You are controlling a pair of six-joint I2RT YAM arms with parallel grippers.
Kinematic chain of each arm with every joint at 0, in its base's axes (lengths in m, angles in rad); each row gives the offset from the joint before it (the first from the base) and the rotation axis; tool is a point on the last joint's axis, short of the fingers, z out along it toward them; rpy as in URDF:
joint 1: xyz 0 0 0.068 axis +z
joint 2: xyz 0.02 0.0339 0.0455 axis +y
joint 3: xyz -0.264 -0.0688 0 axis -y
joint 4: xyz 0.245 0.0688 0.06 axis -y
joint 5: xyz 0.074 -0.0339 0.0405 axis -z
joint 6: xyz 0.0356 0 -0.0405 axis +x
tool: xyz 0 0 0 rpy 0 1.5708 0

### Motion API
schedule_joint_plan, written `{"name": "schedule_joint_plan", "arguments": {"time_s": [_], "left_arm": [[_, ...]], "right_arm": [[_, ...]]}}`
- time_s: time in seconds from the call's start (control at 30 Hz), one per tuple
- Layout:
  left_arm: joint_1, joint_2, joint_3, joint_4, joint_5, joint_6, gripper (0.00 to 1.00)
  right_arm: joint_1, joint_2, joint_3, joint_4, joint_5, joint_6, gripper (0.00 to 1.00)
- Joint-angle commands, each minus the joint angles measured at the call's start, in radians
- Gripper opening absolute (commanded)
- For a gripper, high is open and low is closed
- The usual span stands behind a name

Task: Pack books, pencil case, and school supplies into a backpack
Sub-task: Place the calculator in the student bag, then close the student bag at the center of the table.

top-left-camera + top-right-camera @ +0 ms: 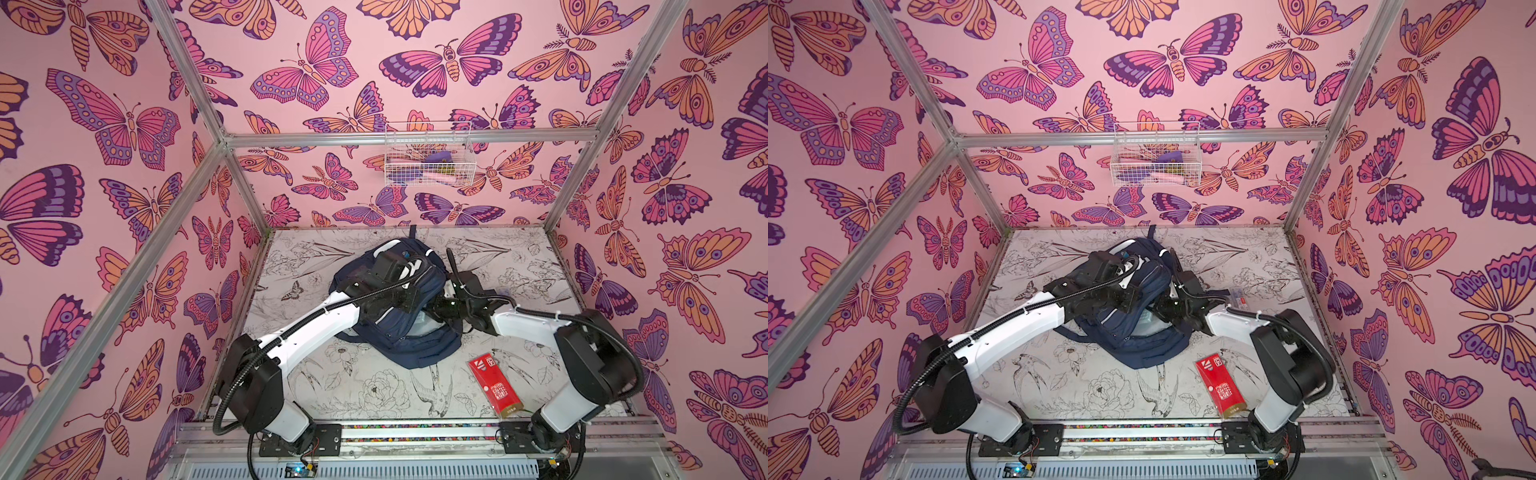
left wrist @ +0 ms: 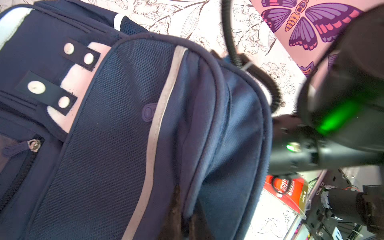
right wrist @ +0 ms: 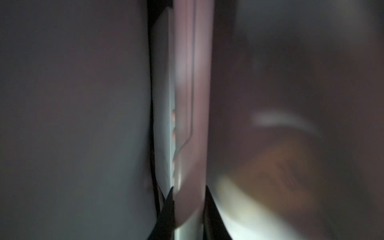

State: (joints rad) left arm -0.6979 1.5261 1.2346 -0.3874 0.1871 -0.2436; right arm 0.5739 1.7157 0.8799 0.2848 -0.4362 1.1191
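Observation:
The navy backpack [image 1: 407, 349] [image 1: 1142, 349] lies in the middle of the table, its opening facing right. My left gripper [image 2: 186, 216] is shut, pinching a fold of the backpack's fabric [image 2: 124, 124] by the opening. My right arm reaches into the opening from the right. In the dark inside, my right gripper [image 3: 189, 193] is shut on a flat pale item with a row of small bumps along its edge, seemingly the calculator [image 3: 182, 124]. The books and pencil case are out of view.
A red box [image 1: 494, 386] [image 1: 1221, 384] [image 2: 284, 187] lies on the table near the right arm's base. A small clear packet [image 1: 1237, 296] rests right of the backpack. A white wire basket [image 1: 428, 156] hangs on the back wall. Pink walls enclose the table.

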Motion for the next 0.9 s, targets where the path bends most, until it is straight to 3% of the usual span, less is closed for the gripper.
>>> {"name": "schedule_joint_plan", "arguments": {"time_s": [0.0,0.1,0.13,0.2,0.33,0.53,0.57,0.63,0.67,0.73,0.87], "left_arm": [[0.0,-0.028,-0.004,0.103,0.081,-0.032,0.0],[0.0,-0.017,-0.011,0.113,0.084,-0.043,0.0],[0.001,-0.014,-0.011,0.113,0.08,-0.046,0.0],[0.01,-0.01,-0.015,0.114,0.069,-0.065,0.0],[0.04,-0.019,-0.034,0.126,0.062,-0.108,0.0],[0.064,-0.027,-0.063,0.138,0.066,-0.137,0.0],[0.066,-0.024,-0.066,0.138,0.071,-0.147,0.04],[0.067,-0.023,-0.077,0.138,0.076,-0.175,0.36],[0.066,-0.028,-0.089,0.136,0.069,-0.195,0.47],[0.07,-0.052,-0.128,0.132,0.04,-0.254,0.57],[0.09,-0.14,-0.216,0.038,-0.043,-0.416,0.65]], "right_arm": [[0.032,0.07,0.062,0.126,-0.026,0.051,0.0],[0.052,0.116,0.102,0.088,0.002,0.046,0.01],[0.052,0.115,0.097,0.06,0.025,0.045,0.06],[0.046,0.081,0.061,0.002,0.093,0.035,0.36],[0.024,-0.039,-0.002,-0.174,0.187,-0.032,0.62],[0.02,-0.277,-0.019,-0.521,0.317,-0.21,0.63],[0.02,-0.31,-0.021,-0.586,0.341,-0.228,0.63],[0.02,-0.384,-0.028,-0.696,0.383,-0.255,0.62],[0.02,-0.425,-0.042,-0.743,0.408,-0.261,0.63],[0.018,-0.499,-0.056,-0.859,0.484,-0.262,0.62],[0.018,-0.631,-0.069,-1.02,0.585,-0.286,0.6]]}}
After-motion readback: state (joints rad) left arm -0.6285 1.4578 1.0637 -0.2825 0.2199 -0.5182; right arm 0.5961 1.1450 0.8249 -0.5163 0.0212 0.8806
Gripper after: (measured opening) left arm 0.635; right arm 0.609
